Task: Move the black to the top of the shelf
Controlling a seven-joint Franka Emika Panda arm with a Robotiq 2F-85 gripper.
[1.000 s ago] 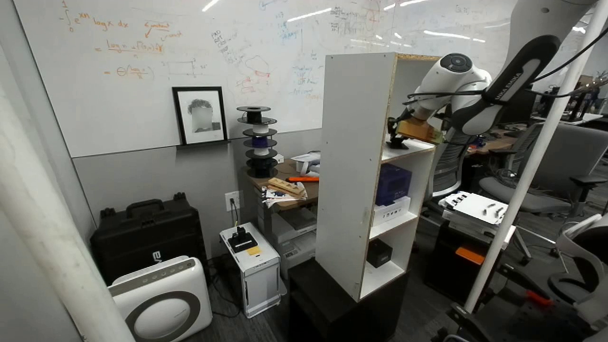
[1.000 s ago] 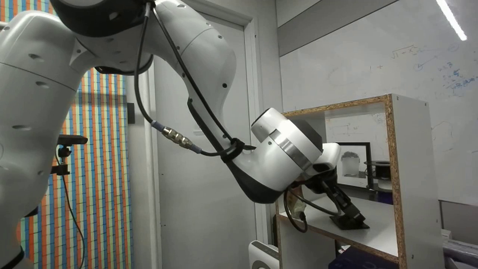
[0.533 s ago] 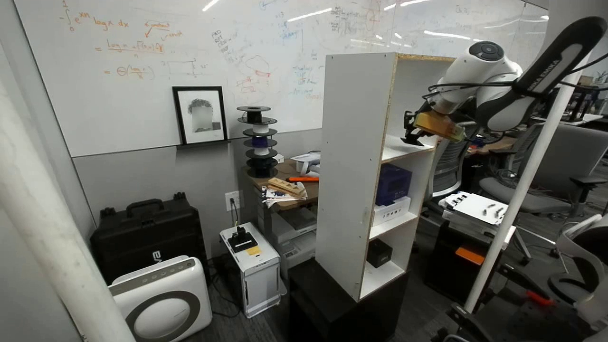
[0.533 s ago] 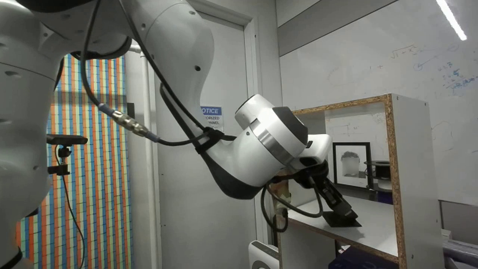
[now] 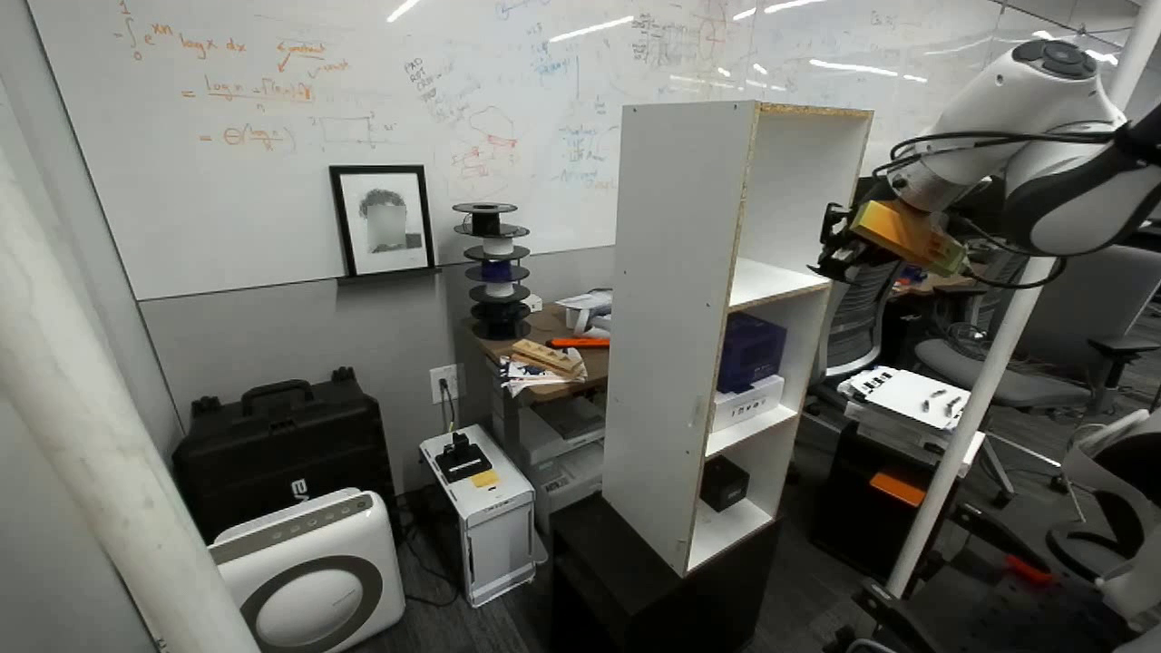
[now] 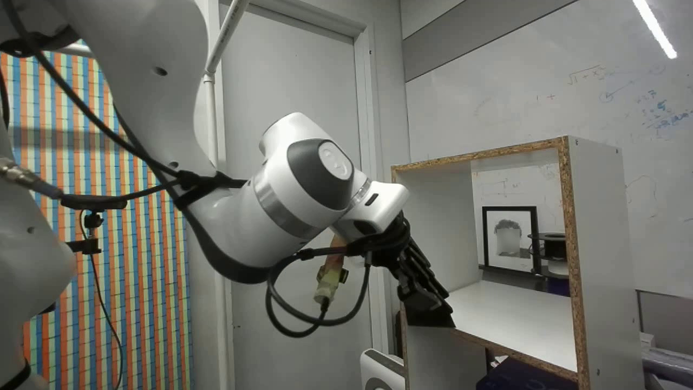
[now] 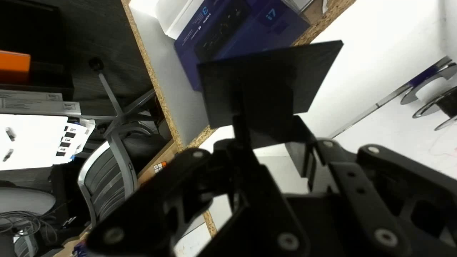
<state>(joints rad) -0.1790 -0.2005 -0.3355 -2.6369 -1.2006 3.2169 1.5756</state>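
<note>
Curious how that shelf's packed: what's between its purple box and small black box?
In an exterior view, a white box, then a shelf board, lie between the purple box and the black box.

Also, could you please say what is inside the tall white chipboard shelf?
In an exterior view, the shelf holds a dark-blue box on a white box, with a small black box below. Its side wall covers part of the inside; anything there is hidden.

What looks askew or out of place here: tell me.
The black object seems tilted rather than level in the gripper, at the open front of the shelf. Papers seem to overhang the edge of the desk, which looks untidy. No spill shows.
</note>
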